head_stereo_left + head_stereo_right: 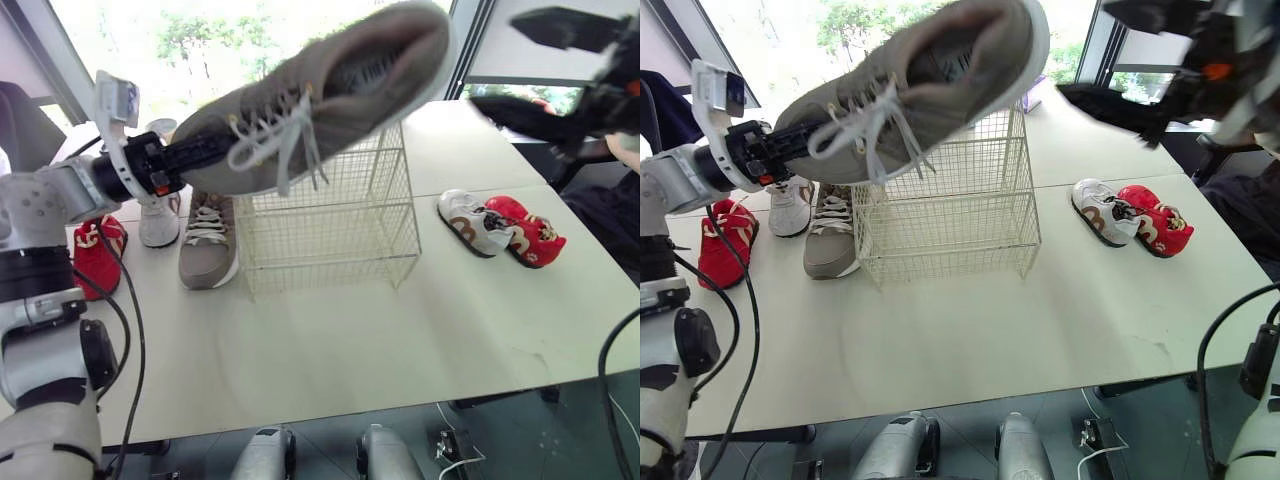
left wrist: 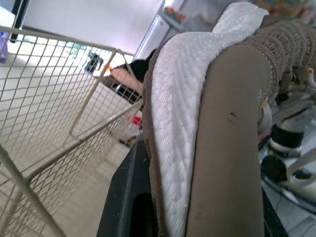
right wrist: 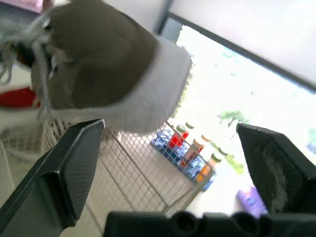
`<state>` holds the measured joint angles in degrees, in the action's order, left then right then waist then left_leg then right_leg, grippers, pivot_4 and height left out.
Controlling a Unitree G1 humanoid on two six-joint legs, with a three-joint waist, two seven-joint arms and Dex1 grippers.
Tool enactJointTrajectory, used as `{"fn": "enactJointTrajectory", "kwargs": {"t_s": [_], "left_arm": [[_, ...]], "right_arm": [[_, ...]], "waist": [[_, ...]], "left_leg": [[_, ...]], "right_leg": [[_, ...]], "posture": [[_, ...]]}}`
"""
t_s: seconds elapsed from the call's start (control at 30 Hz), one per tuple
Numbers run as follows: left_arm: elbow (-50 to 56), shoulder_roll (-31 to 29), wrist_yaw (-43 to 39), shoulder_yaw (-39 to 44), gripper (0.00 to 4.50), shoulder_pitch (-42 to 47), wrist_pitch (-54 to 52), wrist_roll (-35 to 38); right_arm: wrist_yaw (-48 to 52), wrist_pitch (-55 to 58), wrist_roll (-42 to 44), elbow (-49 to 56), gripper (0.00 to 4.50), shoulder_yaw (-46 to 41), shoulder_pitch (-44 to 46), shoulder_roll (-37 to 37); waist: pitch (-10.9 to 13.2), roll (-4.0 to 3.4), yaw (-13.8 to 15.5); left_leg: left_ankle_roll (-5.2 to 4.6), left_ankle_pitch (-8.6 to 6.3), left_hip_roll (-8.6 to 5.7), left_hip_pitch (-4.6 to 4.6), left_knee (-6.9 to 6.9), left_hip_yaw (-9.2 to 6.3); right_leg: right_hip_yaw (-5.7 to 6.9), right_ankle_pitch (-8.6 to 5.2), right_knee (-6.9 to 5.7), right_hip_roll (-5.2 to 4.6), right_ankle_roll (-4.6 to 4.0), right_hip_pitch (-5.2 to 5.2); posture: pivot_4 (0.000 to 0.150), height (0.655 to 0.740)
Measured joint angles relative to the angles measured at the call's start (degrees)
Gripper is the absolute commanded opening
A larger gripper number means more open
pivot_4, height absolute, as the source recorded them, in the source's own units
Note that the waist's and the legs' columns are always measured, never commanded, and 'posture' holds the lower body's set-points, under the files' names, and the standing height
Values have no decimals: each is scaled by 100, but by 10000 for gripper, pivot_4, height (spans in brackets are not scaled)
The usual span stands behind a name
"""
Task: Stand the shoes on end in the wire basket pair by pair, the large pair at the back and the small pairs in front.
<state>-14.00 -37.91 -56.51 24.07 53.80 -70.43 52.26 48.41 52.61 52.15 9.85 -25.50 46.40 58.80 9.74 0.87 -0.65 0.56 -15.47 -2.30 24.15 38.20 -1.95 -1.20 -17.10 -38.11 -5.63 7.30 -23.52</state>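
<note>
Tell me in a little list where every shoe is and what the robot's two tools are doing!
left tool: shut on the toe of the big grey shoe, lifted by the top of the wire basket
right tool: open, raised, holding nothing
basket: on the table, no shoes inside
second grey shoe: flat on the table, just left of the basket
left small shoes: white one and red one
right small shoes: white one and red one, side by side

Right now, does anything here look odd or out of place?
Yes: the left hand holds a big grey shoe sideways above the wire basket, laces dangling, its mate beside the basket. The small pairs are split: red shoe and white shoe left of it, partners right.
</note>
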Motion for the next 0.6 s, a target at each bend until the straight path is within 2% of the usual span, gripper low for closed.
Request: {"fn": "enactJointTrajectory", "kwargs": {"t_s": [0.07, 0.17, 0.33, 0.6], "left_arm": [[403, 411, 576, 361, 5868, -199, -212, 429], [874, 956, 1358, 667, 5868, -364, -397, 1000], [1241, 1308, 2206, 718, 5868, -440, -517, 1731], [1306, 1321, 2878, 695, 5868, -704, -484, 2432]], "right_arm": [[-473, 832, 821, 42, 44686, -591, -854, -415], [-1305, 1180, 1655, 264, 44686, -648, -1559, -1552], [-2206, 793, 2091, 494, 44686, -358, -728, -2188], [-2022, 292, 1865, 277, 44686, 463, -112, -2407]], "waist": [[-7, 12, 0], [-1, 2, -39], [-1, -9, -51], [-2, -6, -11]], "left_leg": [[0, 0, 3, -1, 4, -5], [2, 2, 0, -1, 10, 15], [14, 8, 1, -1, 0, 22], [14, 8, -5, 15, 13, 21]], "right_leg": [[-1, 0, 0, -3, -1, 6], [-18, 1, -16, -4, 1, -16], [-26, 1, -36, 6, 0, -42], [-22, 1, -26, 2, 1, -42]], "posture": [[1500, 7400], [1500, 7400], [1500, 7400], [1500, 7400]]}}
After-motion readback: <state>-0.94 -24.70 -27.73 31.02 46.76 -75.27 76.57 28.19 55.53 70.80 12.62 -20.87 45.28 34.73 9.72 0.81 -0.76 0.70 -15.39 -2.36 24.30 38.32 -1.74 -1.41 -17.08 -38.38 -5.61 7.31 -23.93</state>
